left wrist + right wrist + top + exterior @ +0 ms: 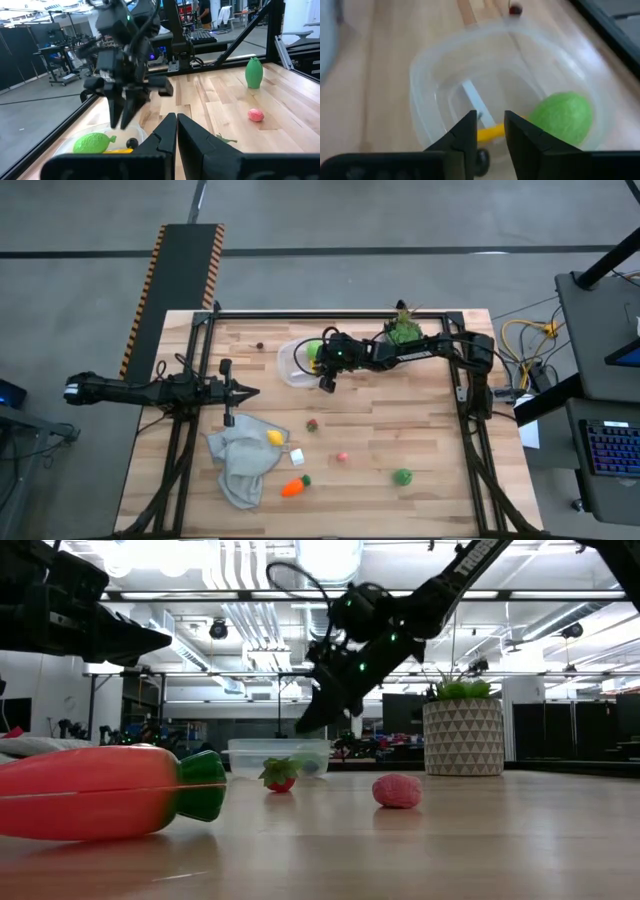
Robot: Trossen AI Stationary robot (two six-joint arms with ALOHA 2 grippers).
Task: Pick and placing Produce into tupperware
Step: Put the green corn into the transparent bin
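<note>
Partway through, by the look of it. Nearest, still out on the tabletop (pixel 420 430): orange carrot (pixel 292 488), lemon (pixel 275 437) on a grey cloth (pixel 240 465), strawberry (pixel 312 424), pink piece (pixel 342 457), green piece (pixel 402 476). Farther back, waiting at the left edge, left tool (pixel 250 391) clenched, empty. Farthest, right tool (pixel 489 131) poised over the tupperware (pixel 435 75), slightly released, grasping nothing. Already inside: a green fruit (pixel 562 116), a yellow piece (pixel 490 133), something small and dark (pixel 131 143).
</note>
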